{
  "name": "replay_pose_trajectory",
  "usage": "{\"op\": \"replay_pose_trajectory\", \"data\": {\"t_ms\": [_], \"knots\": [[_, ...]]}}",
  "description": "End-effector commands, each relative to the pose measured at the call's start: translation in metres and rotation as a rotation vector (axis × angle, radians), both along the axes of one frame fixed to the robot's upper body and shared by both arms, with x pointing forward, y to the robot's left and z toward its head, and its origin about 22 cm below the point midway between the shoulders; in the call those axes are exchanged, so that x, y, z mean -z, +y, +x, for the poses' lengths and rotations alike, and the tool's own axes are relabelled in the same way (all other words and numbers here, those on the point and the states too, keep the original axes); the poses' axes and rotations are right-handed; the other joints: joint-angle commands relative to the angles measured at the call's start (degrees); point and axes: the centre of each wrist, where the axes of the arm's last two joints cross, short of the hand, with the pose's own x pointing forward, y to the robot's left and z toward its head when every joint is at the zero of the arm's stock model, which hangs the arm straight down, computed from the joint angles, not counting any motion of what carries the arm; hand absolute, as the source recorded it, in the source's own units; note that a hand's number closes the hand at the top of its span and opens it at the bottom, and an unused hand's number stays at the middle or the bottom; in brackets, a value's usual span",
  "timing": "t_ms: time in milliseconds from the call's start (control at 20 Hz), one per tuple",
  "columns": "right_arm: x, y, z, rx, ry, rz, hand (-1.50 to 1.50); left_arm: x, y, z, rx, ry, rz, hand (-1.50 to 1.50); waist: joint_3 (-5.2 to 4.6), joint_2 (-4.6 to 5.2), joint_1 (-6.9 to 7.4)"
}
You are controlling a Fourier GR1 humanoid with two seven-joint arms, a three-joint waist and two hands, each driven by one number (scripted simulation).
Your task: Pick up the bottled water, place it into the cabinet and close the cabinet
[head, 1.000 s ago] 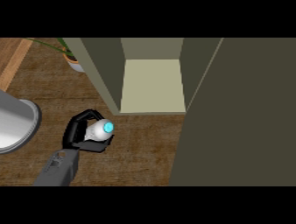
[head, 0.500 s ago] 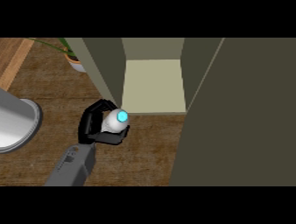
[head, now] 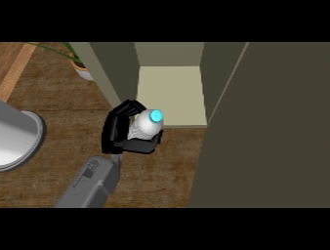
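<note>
The left hand (head: 128, 132), fingers curled round the bottle (head: 146, 124), has carried it up and right to the cabinet's (head: 169, 93) open front edge, so placing it inside, letting go and closing the cabinet remain. The bottle stands roughly upright, blue cap toward the camera, just outside the shelf.

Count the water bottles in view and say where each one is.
1. The bottled water is held in the left hand, just in front of the open cabinet's pale shelf. The cabinet door blocks the right side, so another could be hidden there.
</note>
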Motion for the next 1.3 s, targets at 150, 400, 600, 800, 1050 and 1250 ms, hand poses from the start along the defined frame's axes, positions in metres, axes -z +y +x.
{"op": "replay_pose_trajectory", "data": {"t_ms": [150, 400, 600, 800, 1050, 1250], "knots": [[-0.004, -0.007, -0.002, 0.042, -0.061, -0.030, -1.50, -0.056, -0.041, 0.042, 0.014, -0.041, 0.031, 1.50, 0.03, 0.27, -0.15], [-0.013, -0.012, -0.007, 0.020, -0.043, -0.036, -1.50, -0.074, -0.068, 0.054, -0.033, -0.009, 0.086, 1.50, 0.00, 0.37, -0.66], [-0.009, -0.019, -0.018, 0.037, -0.046, -0.025, -1.50, -0.070, -0.065, 0.052, -0.055, 0.060, 0.057, 1.50, 0.04, 0.19, -0.35], [-0.017, -0.029, -0.023, 0.022, -0.067, -0.007, -1.50, -0.060, -0.064, 0.064, -0.111, 0.087, 0.065, 1.50, 0.05, 0.40, -1.29], [-0.018, -0.028, -0.031, 0.019, -0.043, 0.004, -1.50, -0.056, -0.051, 0.082, -0.200, 0.113, 0.080, 1.50, 0.04, 0.48, -1.80], [-0.007, -0.016, -0.014, 0.020, -0.049, -0.014, -1.50, -0.062, -0.057, 0.093, -0.222, 0.087, 0.161, 1.50, -0.02, 0.73, -1.63]]}}
